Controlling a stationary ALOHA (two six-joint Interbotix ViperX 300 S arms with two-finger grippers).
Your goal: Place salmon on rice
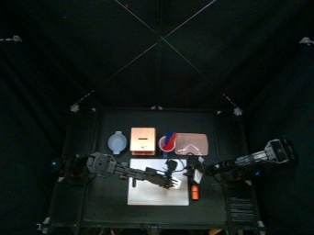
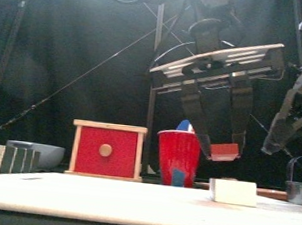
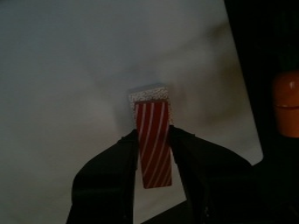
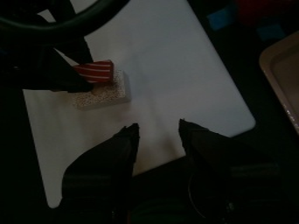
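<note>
My left gripper (image 3: 153,138) is shut on the salmon (image 3: 153,144), a small red-orange striped oblong piece. In the front view the salmon (image 2: 226,150) hangs a short way above the rice (image 2: 234,191), a small white block on the white mat (image 2: 106,196). In the right wrist view the salmon (image 4: 96,69) sits right over the rice (image 4: 100,94). My right gripper (image 4: 158,133) is open and empty over the mat (image 4: 176,70), close beside the rice. It hangs at the right in the front view (image 2: 290,123).
A red cup (image 2: 179,157) and a red wood-framed box (image 2: 107,151) stand behind the mat. A grey container (image 2: 35,155) is at the far left. In the top view a small orange object (image 1: 194,194) lies by the mat's right edge.
</note>
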